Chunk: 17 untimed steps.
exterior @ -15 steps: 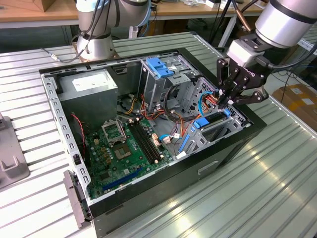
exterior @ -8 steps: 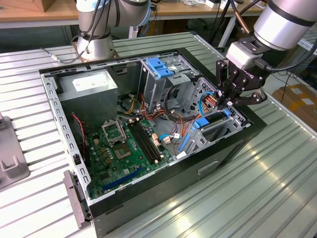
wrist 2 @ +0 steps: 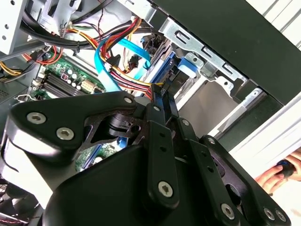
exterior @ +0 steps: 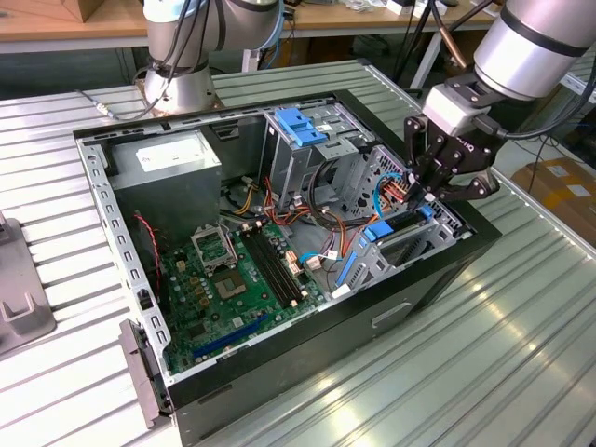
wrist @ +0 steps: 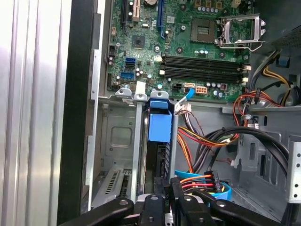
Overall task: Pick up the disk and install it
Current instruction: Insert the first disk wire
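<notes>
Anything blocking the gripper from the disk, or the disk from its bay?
Nothing visible does. In the first wrist view, the gripper is right at the end of the dark flat disk with blue plastic rails, which sits between the grey metal bay walls. The orange and red wire bundle runs beside it, not across.

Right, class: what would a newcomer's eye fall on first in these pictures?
The open computer case on the ribbed metal table, its green motherboard laid bare. At the exterior view's right the black claw reaches down into the case, at the disk with its bright blue rails.
</notes>
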Tool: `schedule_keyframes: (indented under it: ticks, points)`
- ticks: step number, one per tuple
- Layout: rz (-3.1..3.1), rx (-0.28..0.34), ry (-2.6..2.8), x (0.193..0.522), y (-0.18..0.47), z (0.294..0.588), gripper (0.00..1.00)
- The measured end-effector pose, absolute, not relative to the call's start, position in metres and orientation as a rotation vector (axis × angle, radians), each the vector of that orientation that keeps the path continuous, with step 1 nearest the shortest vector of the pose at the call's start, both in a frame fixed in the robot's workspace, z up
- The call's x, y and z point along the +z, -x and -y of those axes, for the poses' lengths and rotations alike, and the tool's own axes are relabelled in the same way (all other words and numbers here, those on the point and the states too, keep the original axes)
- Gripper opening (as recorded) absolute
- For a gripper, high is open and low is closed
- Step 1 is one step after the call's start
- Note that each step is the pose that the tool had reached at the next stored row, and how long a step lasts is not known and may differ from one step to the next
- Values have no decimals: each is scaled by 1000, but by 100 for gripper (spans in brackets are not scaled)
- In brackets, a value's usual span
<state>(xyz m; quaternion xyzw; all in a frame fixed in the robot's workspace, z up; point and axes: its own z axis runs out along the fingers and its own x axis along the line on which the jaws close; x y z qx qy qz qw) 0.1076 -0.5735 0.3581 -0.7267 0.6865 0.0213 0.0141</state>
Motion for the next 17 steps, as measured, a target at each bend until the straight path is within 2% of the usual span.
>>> schedule_keyframes:
  ticks: [17]
  points:
    - [-2129,65,2272,351,-108,578,18]
